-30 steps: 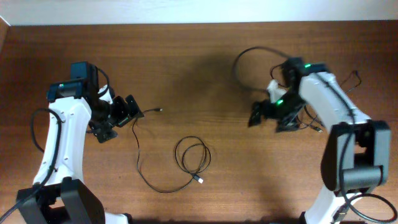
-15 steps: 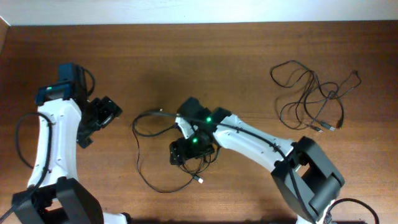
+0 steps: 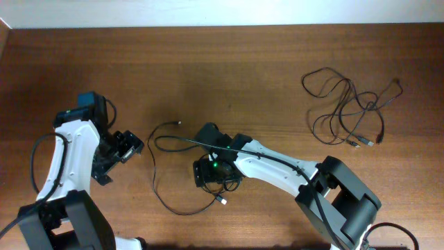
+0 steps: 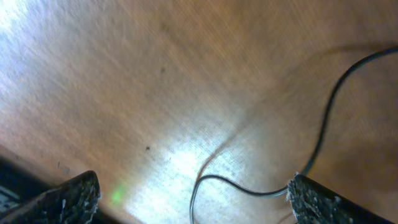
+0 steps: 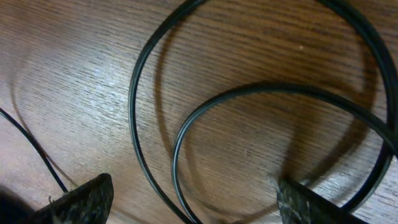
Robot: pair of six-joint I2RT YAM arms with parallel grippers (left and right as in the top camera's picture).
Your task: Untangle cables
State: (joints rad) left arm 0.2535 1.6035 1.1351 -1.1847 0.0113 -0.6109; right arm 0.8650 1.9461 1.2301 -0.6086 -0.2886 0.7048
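One thin black cable (image 3: 155, 187) runs from a small plug (image 3: 179, 123) in a loop down the table's middle left to a coil under my right gripper (image 3: 216, 173). In the right wrist view that gripper (image 5: 196, 199) is open low over the wood, and two coil strands (image 5: 132, 93) pass between its fingers. My left gripper (image 3: 119, 156) is open just left of the cable. In the left wrist view the left gripper (image 4: 193, 199) has a bend of the cable (image 4: 323, 124) lying between its fingers and running up past the right one. A separate bundle of cables (image 3: 347, 104) lies at the far right.
The table's brown wood top (image 3: 229, 76) ends at a pale wall along the back. The right arm (image 3: 277, 163) stretches diagonally across the middle from its base at the bottom right. The left arm (image 3: 66, 153) stands near the left edge.
The right arm has swung from the bundle at the far right to the coil in the middle, leaving the bundle lying on the table. The left gripper has shifted slightly.
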